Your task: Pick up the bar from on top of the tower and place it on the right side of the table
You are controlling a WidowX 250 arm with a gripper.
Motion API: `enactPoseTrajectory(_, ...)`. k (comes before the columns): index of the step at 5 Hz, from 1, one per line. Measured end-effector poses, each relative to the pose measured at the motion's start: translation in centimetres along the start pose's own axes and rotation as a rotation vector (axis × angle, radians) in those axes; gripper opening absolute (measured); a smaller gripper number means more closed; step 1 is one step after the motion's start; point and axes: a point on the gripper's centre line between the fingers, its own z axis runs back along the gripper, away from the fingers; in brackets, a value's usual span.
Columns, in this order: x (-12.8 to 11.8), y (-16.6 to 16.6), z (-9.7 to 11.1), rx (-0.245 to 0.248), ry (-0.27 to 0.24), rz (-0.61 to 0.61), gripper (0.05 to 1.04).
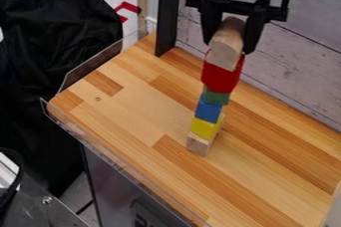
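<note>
Looks, by judgement, like the picking stage, at the tower [208, 111] standing well in from the edges of the tabletop [133, 109]. Hanging down over it, with the pale wooden bar [227, 47] between its two sides: the black gripper [230, 46]. Cannot tell whether released or clenched on the bar. Topmost in the stack, directly above the red block [221, 75]; below that, going down, green [216, 96], blue [208, 111], yellow [205, 127] and, on the wood, a plain wooden block [198, 144]. Done so far, as far as can be judged: reaching the bar from above. Not yet done: carrying it away from the tower and setting it down towards the right edge of the tabletop. Left to do, then: make sure of the grip, raise straight up until well free of the red block, travel across towards the right corner, lower gently, let go and back off. Worth taking slowly at the lift, given such a narrow column underneath; might topple with a sideways nudge. Best judged as near the start, with all of the placing ahead.
</note>
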Motion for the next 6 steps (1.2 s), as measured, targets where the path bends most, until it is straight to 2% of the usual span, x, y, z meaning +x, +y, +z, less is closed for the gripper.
enactPoseTrajectory(2,-0.8,-2.2,1.7,0.007,-0.057,-0.048,0.607)
enactPoseTrajectory(3,-1.5,-4.1,1.6,-0.01,-0.066,-0.1,0.607)
enactPoseTrajectory(4,-3.8,-7.9,-0.8,-0.015,-0.056,-0.2,0.607)
enactPoseTrajectory(5,-5.9,-9.7,-2.7,-0.042,-0.039,-0.259,0.607)
enactPoseTrajectory(6,-7.5,-10.6,-4.3,-0.053,0.034,-0.273,0.607)
